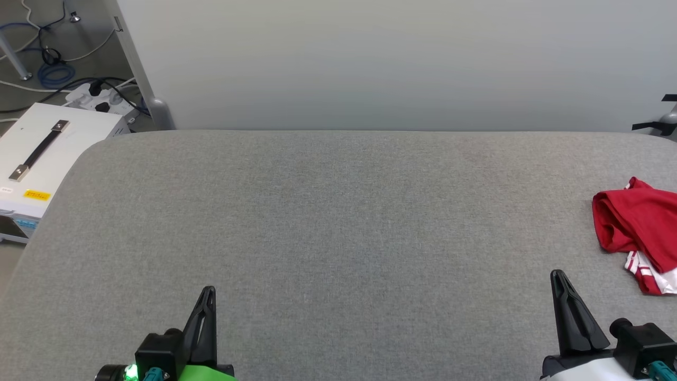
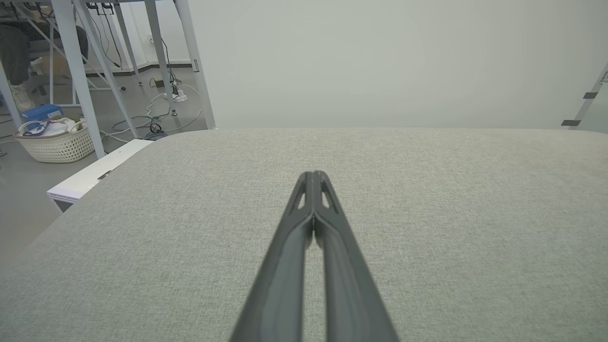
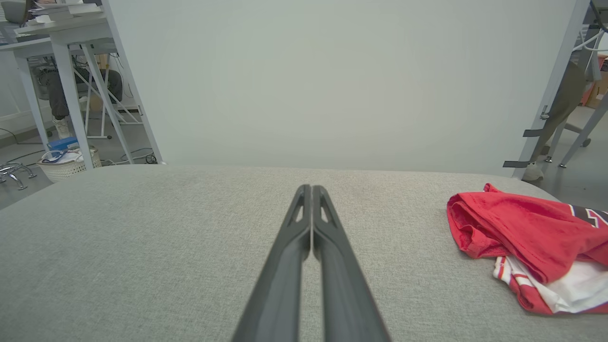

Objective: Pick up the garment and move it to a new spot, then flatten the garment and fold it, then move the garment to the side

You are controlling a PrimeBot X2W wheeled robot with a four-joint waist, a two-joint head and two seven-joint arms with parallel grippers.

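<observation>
The red jersey T-shirt (image 1: 637, 227) lies crumpled at the right edge of the grey fabric-covered desk (image 1: 338, 222), with its white sleeve and red-and-white stripe trim on the near side. A dark patch at its far right may be lettering, but it is too cropped to read. The left end effector (image 1: 209, 291) and right end effector (image 1: 558, 275) sit at the near edge, each with its fingers pressed together and holding nothing. The right one is near the shirt but apart from it.
</observation>
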